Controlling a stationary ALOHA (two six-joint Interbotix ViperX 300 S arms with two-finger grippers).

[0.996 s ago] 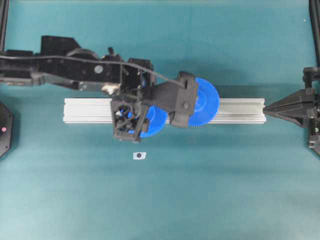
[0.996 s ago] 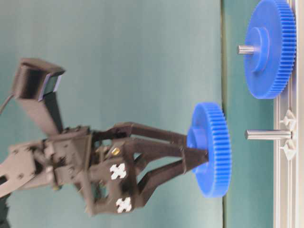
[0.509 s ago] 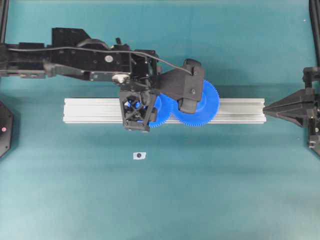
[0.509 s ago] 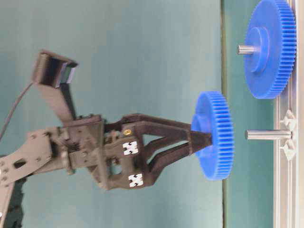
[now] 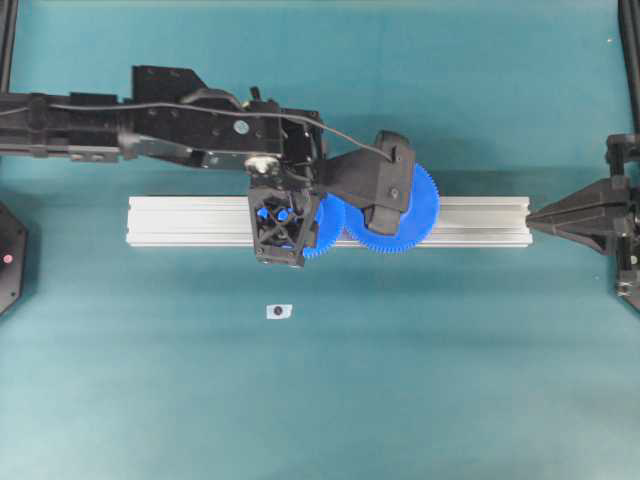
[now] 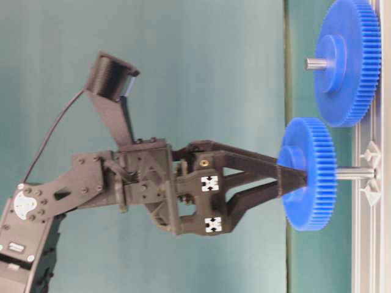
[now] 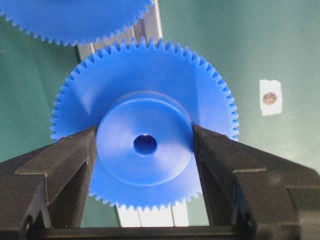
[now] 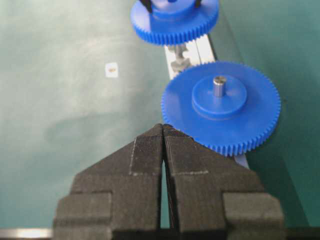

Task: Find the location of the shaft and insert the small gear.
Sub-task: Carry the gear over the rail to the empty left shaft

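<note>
My left gripper [image 6: 292, 178] is shut on the raised hub of the small gear [image 6: 308, 174]. The gear is held flat just above the rail, its hole in line with the shaft [image 6: 354, 173]. The shaft's tip is hidden behind the gear's face. In the left wrist view the fingers [image 7: 75, 155] clamp both sides of the hub [image 7: 145, 165], whose hole looks dark. From overhead the left gripper [image 5: 283, 215] covers most of the small gear [image 5: 327, 215]. My right gripper [image 5: 535, 218] is shut and empty at the rail's right end, and it shows in the right wrist view [image 8: 163, 127].
The larger blue gear [image 8: 220, 107] with its grey pin [image 8: 218, 85] sits on the aluminium rail [image 5: 190, 220], close beside the small gear [image 8: 175, 22]. A shiny bracket [image 8: 180, 60] sits on the rail between them. A small white tag [image 5: 279, 311] lies in front of the rail.
My left gripper has carried the small gear towards the rail and into line with the shaft. The gear now covers the shaft's tip, which was clear of it before. The right arm has not moved.
</note>
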